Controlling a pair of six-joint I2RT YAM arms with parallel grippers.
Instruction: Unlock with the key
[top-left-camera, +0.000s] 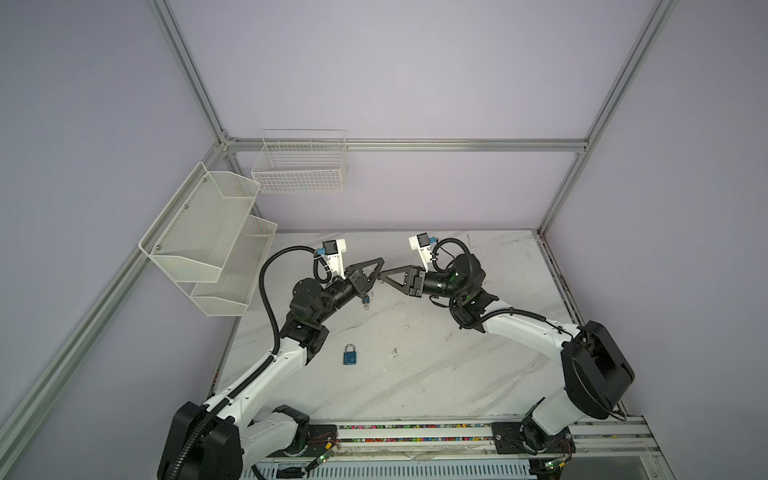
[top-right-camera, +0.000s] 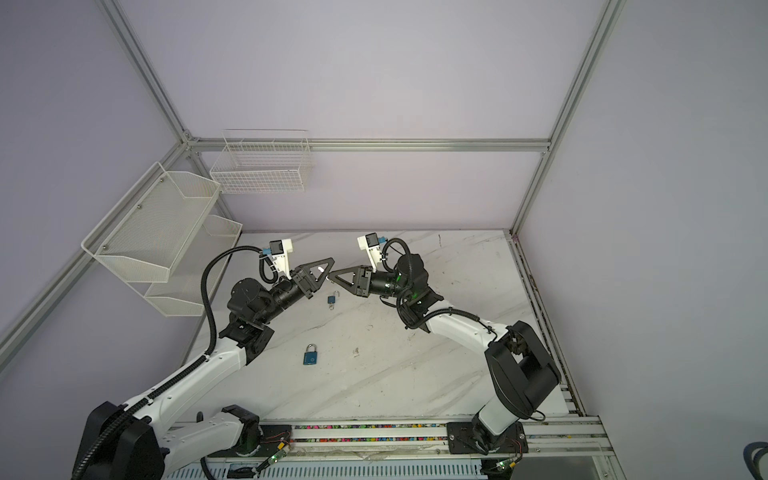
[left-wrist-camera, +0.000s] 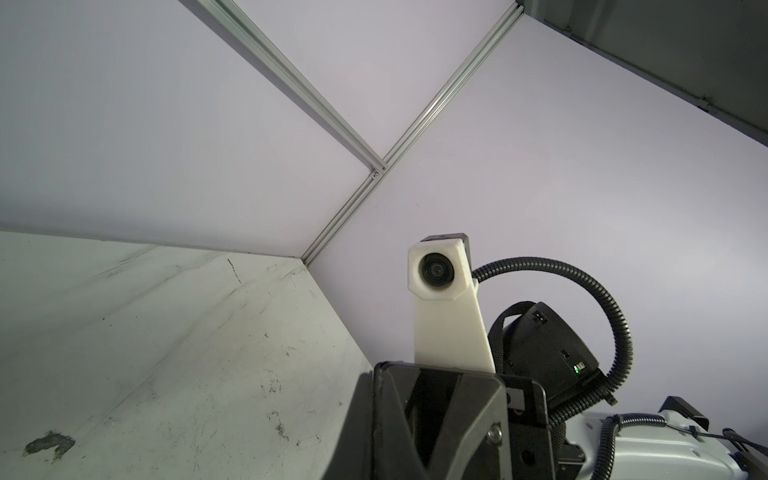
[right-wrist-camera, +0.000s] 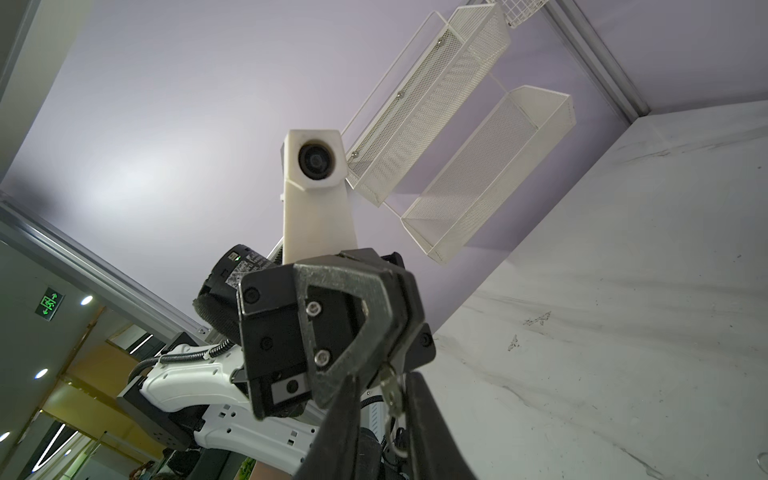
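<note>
The key (right-wrist-camera: 390, 388) stuck out from the tips of the left gripper (right-wrist-camera: 388, 360), whose jaws were pressed fully together on it. The right gripper (top-left-camera: 383, 274) met the left one tip to tip, above the table. Its jaws stood narrowly apart with the key in the gap between them, and whether either finger touched the key could not be told.

Below the meeting tips, a small blue padlock (top-right-camera: 332, 299) lay on the marble table (top-left-camera: 457, 374), apart from both grippers. A larger blue padlock (top-left-camera: 350, 354) lay flat well clear of both sets of jaws, back toward the left arm's base. Behind the left gripper, a two-tier white mesh rack (top-left-camera: 199, 232) hung on the side wall. A white wire basket (top-left-camera: 299, 166) hung beyond it on the back wall.
</note>
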